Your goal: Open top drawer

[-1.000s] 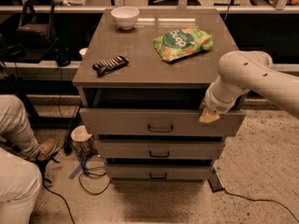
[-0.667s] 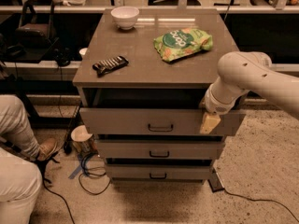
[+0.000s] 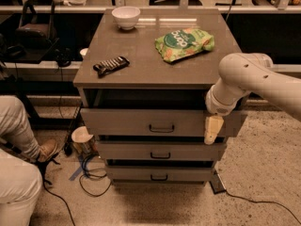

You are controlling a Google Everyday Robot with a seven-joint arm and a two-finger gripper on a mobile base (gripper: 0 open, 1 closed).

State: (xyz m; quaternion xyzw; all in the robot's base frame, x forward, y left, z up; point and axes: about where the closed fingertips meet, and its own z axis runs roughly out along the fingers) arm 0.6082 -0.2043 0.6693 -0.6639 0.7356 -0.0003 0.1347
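Progress: top drawer [image 3: 122,121], mid-frame just under the counter [image 3: 141,81] top, looks partly open. Its front panel sits fwd of the two shallower drawers below, w/ a dark gap btwn its upper edge and the counter. How far out it is can't be read from this angle; the interior is only shadow. My read: opening begun, not finished. What's left is prob. more pull outward, then release.

Claw [image 3: 212,130]: right of centre in frame, at the right end of the top drawer's front panel. It's cream-coloured and points down, hanging off the white arm [image 3: 244,74] that enters from the right edge. It overlaps the panel's end and seems to touch or hook it, but contact can't be confirmed. It's well to the right of the small black handle [image 3: 161,128], which is free. Open or closed: can't tell. Nothing seen carried in it.

Other items:
- white bowl [image 3: 125,17], top of frame on the counter
- green snack bag [image 3: 184,44], upper right of centre
- dark snack bar [image 3: 111,66], left side of the counter
- middle drawer [image 3: 127,150] and bottom drawer [image 3: 129,173], both set further back than the top one
- paper cup [image 3: 82,138], on the floor at lower left
- person's leg [image 3: 16,121], at the left edge
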